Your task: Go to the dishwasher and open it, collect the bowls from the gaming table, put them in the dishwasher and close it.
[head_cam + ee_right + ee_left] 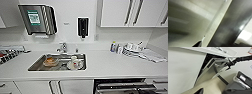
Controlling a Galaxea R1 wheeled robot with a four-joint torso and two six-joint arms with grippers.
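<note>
One arm is at work: seen from the left wrist cam, the right gripper reaches in on a thin dark arm and sits at the curved steel handle of the dishwasher. It looks closed round or hooked on the bar, but can't tell for sure how far open the fingers are. Dishwasher door is partly open, tilted out from the white cabinet front, with a dark gap behind it. From the head cam, the dishwasher's dark opening shows below the white counter, w/ a sink holding dishes further off to the side. Left gripper's state can't be told. A bowl is in the sink, no gaming table seen here.

Step in hand, as a guess: pulling the door down. To do it well, keep the grip centred on the bar, follow the door's arc down and outward rather than straight back, go slow so the hold doesn't slip, and keep the base clear of the swinging door.
</note>
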